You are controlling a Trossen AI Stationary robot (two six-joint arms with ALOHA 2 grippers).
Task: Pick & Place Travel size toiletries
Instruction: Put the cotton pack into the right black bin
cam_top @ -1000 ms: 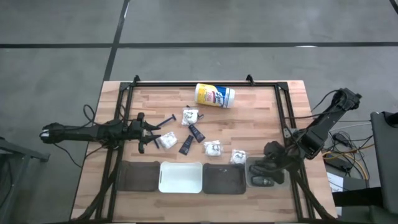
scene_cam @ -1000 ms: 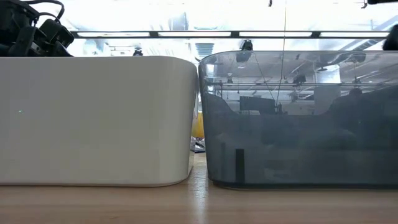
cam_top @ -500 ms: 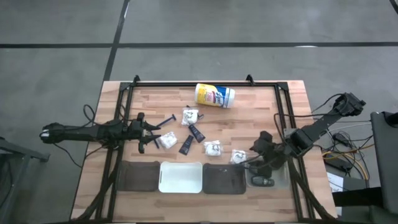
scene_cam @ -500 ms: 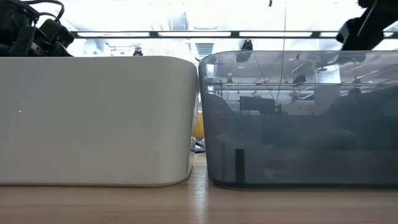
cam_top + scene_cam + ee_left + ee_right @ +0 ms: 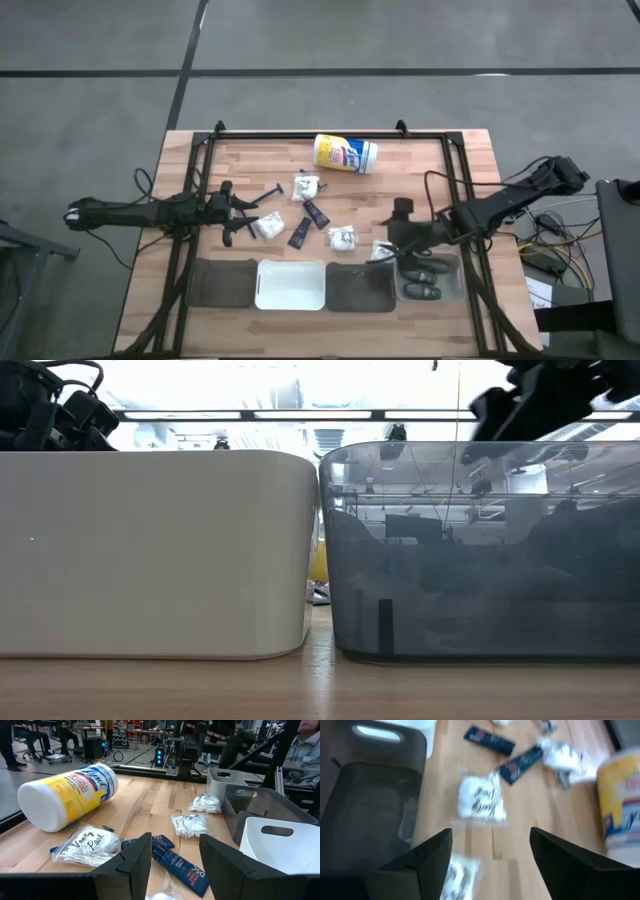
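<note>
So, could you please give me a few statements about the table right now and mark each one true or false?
1. The yellow-and-white canister lies on its side. True.
2. The right gripper holds a black tube. False: its fingers are open and empty, above a white packet.
3. Two dark oval pods lie in the clear bin. True.
4. The white bin is full of packets. False: it looks empty.
5. The left gripper is open. True.
</note>
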